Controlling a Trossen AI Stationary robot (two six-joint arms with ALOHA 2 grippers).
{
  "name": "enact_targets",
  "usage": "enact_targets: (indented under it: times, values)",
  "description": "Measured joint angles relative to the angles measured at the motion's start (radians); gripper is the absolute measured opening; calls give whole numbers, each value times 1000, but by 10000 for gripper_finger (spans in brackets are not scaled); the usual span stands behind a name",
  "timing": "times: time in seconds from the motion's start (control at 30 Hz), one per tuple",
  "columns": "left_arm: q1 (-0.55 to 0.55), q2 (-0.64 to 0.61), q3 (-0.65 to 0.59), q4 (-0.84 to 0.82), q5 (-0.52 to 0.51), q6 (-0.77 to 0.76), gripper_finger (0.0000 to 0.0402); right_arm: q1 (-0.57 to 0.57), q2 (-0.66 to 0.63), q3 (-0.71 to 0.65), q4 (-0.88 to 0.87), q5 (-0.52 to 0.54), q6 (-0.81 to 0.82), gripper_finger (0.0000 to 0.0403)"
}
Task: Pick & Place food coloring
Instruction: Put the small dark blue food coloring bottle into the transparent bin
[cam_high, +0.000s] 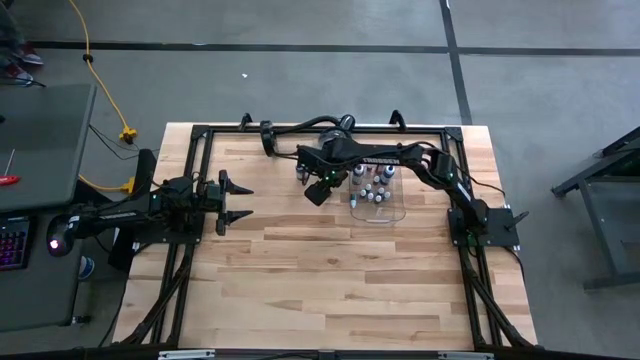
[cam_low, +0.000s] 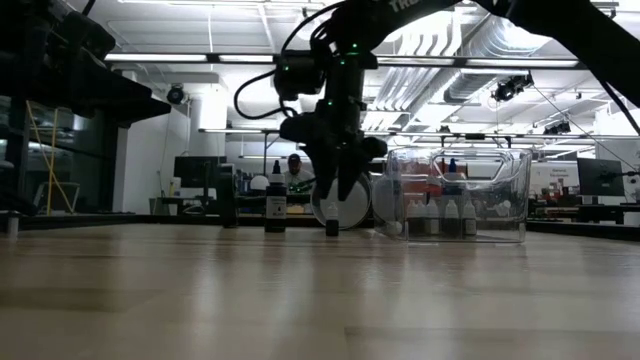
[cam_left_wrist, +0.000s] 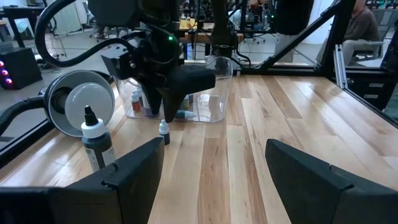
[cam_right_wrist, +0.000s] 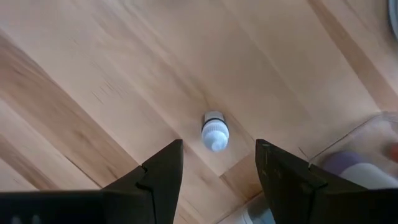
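You have a light wooden table (cam_high: 330, 280) with a black frame (cam_high: 200, 135) running along its edges. Toward the far side, right of centre, sits a clear rectangular plastic tray (cam_low: 510, 195). Just left of it at the far edge stands a round silver lamp head (cam_left_wrist: 78, 102) on a black gooseneck (cam_left_wrist: 18, 112). On the grey floor to the far left you see a yellow cable (cam_high: 95, 70). Beyond the table, a person (cam_low: 294, 172) sits among desks and monitors (cam_low: 195, 172).
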Motion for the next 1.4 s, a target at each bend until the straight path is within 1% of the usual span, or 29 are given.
enact_targets:
  times: [0.37,0.87,1.2,1.4]
  values:
    - [0,0,0,0,0,0,278,2,14,-1,-19,-3,24,190]
    - [0,0,0,0,0,0,278,2,21,-1,0,10,29,190]
    - [0,0,0,0,0,0,278,2,22,-1,13,-27,59,190]
    - [0,0,0,0,0,0,278,2,43,-1,29,-44,71,190]
